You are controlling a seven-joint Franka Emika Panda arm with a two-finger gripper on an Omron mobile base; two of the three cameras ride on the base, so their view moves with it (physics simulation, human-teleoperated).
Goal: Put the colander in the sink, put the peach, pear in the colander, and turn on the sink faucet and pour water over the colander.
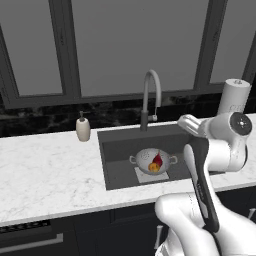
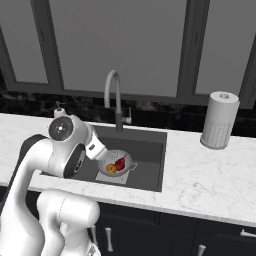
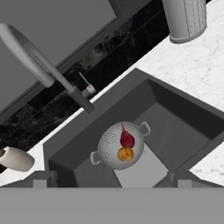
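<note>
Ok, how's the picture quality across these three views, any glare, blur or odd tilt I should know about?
Left base view: flat, even lighting, no glare, colander sharp. Right base view: the same soft lighting, paper-towel roll crisp, the arm blocks the sink's left part. Hand view: rolled, so the counter runs diagonally; faucet looks oversized up close.

A kitchen: marble counter, sink, faucet, paper-towel roll.

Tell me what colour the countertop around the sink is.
White marble with faint grey veining; the countertop shows best in the left base view.
</note>
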